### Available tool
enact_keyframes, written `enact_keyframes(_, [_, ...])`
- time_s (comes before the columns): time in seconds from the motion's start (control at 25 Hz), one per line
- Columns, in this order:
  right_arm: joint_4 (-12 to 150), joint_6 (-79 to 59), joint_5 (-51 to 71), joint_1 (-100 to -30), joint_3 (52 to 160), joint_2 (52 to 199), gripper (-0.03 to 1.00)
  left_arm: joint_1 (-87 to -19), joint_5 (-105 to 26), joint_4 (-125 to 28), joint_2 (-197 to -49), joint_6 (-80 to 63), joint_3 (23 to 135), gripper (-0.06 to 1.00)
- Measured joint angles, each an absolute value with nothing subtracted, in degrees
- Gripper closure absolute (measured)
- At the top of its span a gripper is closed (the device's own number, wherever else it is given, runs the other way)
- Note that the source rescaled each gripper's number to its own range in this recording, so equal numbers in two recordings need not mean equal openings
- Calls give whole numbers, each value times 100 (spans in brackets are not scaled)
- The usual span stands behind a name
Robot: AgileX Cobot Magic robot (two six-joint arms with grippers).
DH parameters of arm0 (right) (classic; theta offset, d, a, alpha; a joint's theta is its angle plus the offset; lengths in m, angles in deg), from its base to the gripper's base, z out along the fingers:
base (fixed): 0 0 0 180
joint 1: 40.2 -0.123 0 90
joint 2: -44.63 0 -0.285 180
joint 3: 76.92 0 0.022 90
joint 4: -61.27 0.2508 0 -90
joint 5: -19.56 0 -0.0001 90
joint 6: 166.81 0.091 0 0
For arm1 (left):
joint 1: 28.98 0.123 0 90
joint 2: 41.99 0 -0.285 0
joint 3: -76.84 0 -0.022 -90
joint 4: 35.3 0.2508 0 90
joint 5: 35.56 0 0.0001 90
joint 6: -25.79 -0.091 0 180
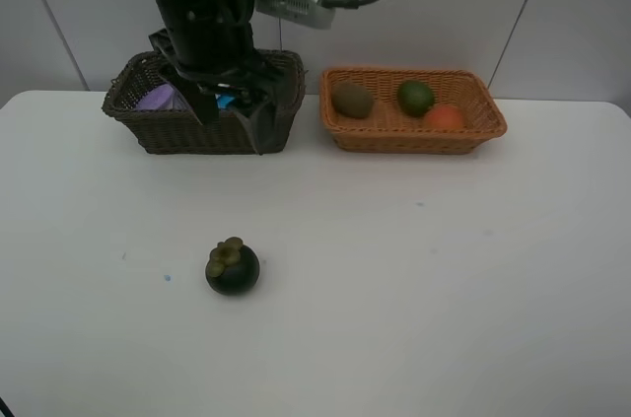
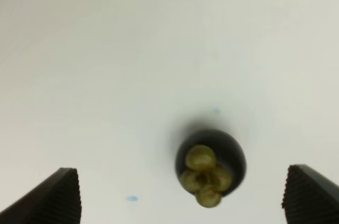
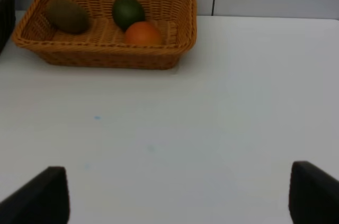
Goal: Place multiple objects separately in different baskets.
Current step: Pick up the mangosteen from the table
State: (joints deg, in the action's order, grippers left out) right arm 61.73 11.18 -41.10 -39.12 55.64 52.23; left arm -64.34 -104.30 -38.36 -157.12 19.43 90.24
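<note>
Exterior high view, from left to right: the dark brown basket [image 1: 148,126] sat upper left holding a purple-lidded tub [image 1: 158,98] and something blue [image 1: 226,101], apparently the non-fruit items. Over it hung the left gripper [image 1: 239,113], jaws spread wide and holding nothing. Lower, left of centre, the mangosteen [image 1: 232,267] lay alone on the white table [image 1: 444,289], the one object not yet sorted. Upper right, the orange-tan basket [image 1: 463,136] held the kiwi [image 1: 351,100], lime [image 1: 415,97] and orange-red fruit [image 1: 445,117], so the mangosteen probably belonged there. The right gripper [image 3: 175,192], seen only in its wrist view, was wide open and empty.
</note>
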Motion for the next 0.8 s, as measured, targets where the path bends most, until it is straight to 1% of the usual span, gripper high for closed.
enact_keyframes(0.4, [6173, 1118, -4110, -3912, 5564, 5223, -3, -7018, -10436, -3860, -15712, 1602, 7915, -6])
enact_keyframes(0.56, [6173, 1118, -4110, -3912, 5564, 5223, -3, -7104, -10306, -3891, -15712, 1435, 7532, -6])
enact_keyframes(0.8, [6173, 1118, -4110, -3912, 5564, 5223, -3, -7104, -9614, -3946, -15707, 1203, 6916, -6])
